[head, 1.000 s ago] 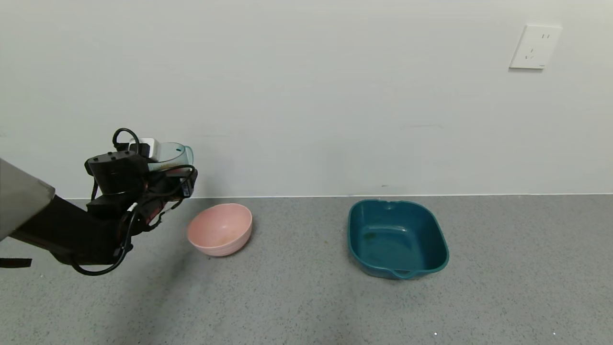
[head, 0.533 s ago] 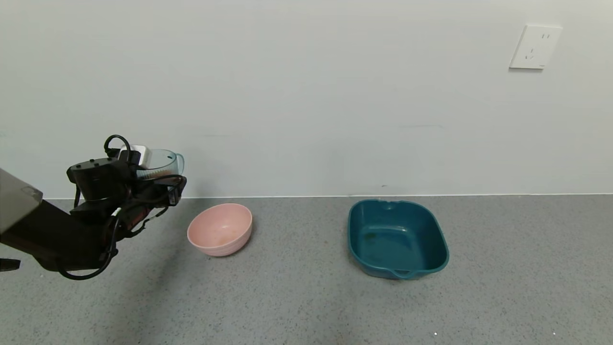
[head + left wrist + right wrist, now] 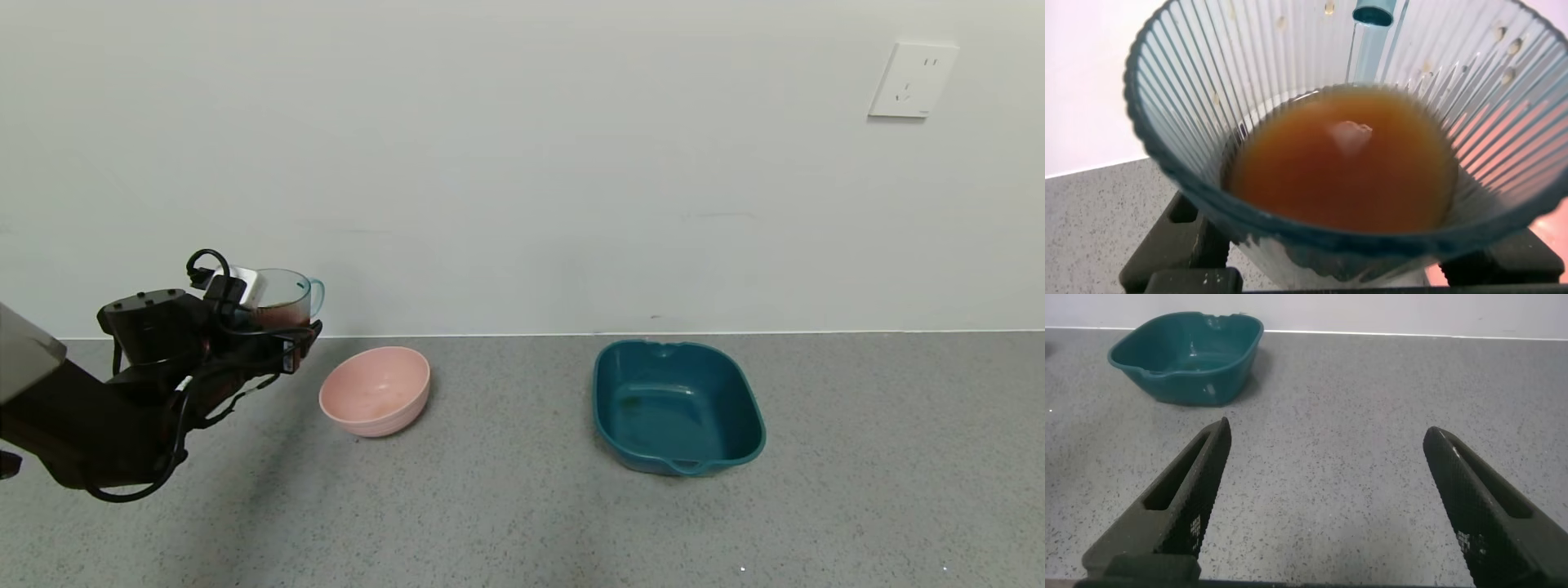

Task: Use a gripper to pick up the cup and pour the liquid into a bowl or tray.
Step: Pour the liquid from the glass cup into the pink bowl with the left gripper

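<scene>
1. Left gripper clamped on cup, upright, raised left of pink bowl
2. Orange-red liquid inside cup
3. Right gripper spread wide, holding nothing, near teal basin

Head view high, facing wall; left wrist close over cup; right wrist low, shares basin with head view.

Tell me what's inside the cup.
The cup, held by the left gripper, holds murky orange-red liquid. The liquid hides the cup's bottom.
</scene>
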Action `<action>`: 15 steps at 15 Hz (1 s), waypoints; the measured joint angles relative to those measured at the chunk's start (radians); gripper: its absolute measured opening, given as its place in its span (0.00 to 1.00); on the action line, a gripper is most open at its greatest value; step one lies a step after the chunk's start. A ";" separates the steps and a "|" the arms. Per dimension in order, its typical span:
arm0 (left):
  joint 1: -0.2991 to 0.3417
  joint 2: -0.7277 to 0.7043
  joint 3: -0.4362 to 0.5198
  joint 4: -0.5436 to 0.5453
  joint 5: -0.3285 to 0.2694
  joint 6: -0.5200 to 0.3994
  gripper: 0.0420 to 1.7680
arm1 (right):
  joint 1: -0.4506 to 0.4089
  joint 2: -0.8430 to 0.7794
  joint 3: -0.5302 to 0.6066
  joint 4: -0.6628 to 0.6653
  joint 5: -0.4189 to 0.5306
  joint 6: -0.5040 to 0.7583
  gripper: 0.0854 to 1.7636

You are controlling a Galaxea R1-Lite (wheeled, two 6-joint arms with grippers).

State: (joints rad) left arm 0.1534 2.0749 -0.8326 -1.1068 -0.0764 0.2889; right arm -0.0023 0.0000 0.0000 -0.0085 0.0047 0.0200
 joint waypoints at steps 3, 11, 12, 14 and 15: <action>0.006 -0.007 0.021 -0.013 -0.022 0.056 0.75 | 0.000 0.000 0.000 0.000 0.000 0.000 0.97; -0.004 -0.014 0.079 -0.091 -0.014 0.218 0.75 | 0.000 0.000 0.000 0.000 -0.001 0.000 0.97; -0.004 -0.015 0.082 -0.096 -0.012 0.230 0.75 | 0.000 0.000 0.000 0.000 -0.001 0.000 0.97; -0.005 -0.015 0.096 -0.123 -0.011 0.268 0.75 | 0.000 0.000 0.000 0.000 0.000 0.000 0.97; -0.005 -0.015 0.109 -0.134 -0.011 0.286 0.75 | 0.000 0.000 0.000 0.000 0.000 0.000 0.97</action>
State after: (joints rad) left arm 0.1481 2.0600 -0.7234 -1.2411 -0.0870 0.5753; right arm -0.0028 0.0000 0.0000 -0.0081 0.0043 0.0200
